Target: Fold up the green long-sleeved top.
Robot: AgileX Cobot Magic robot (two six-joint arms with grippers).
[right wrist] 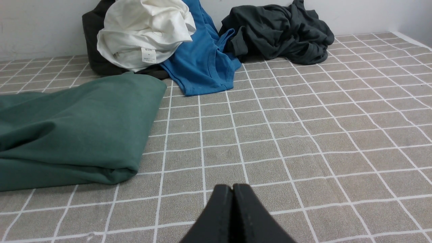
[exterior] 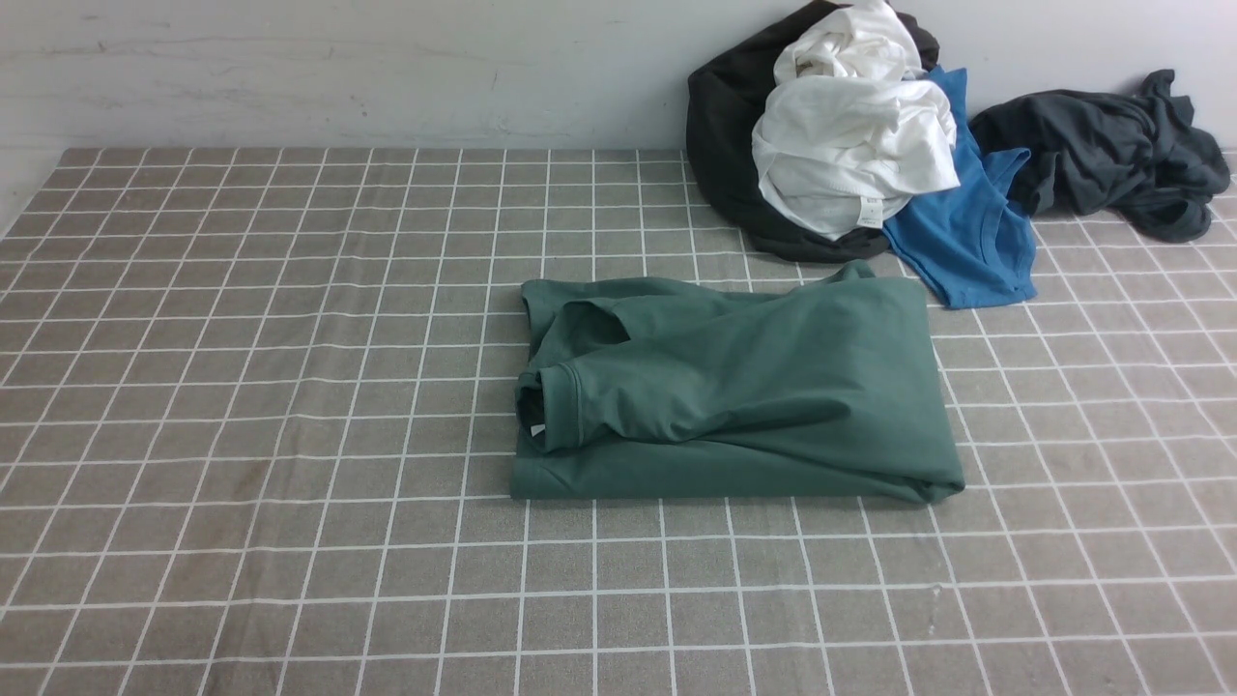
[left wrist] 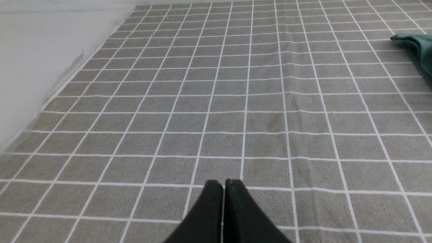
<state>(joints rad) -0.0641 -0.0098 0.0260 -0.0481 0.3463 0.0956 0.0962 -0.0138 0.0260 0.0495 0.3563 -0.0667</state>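
The green long-sleeved top [exterior: 744,387] lies folded into a compact rectangle at the middle of the checked cloth, with a cuffed sleeve end resting on its left part. In the right wrist view the top [right wrist: 74,131] fills the left side, well apart from my right gripper [right wrist: 233,186], which is shut with nothing in it over bare cloth. Only a corner of the top [left wrist: 418,50] shows in the left wrist view. My left gripper [left wrist: 223,182] is shut and empty, far from that corner. Neither arm appears in the front view.
A heap of clothes sits against the back wall at the right: a white garment [exterior: 850,145] on a black one [exterior: 725,145], a blue T-shirt [exterior: 966,232] and a dark grey garment [exterior: 1111,155]. The wall [exterior: 338,68] bounds the far edge.
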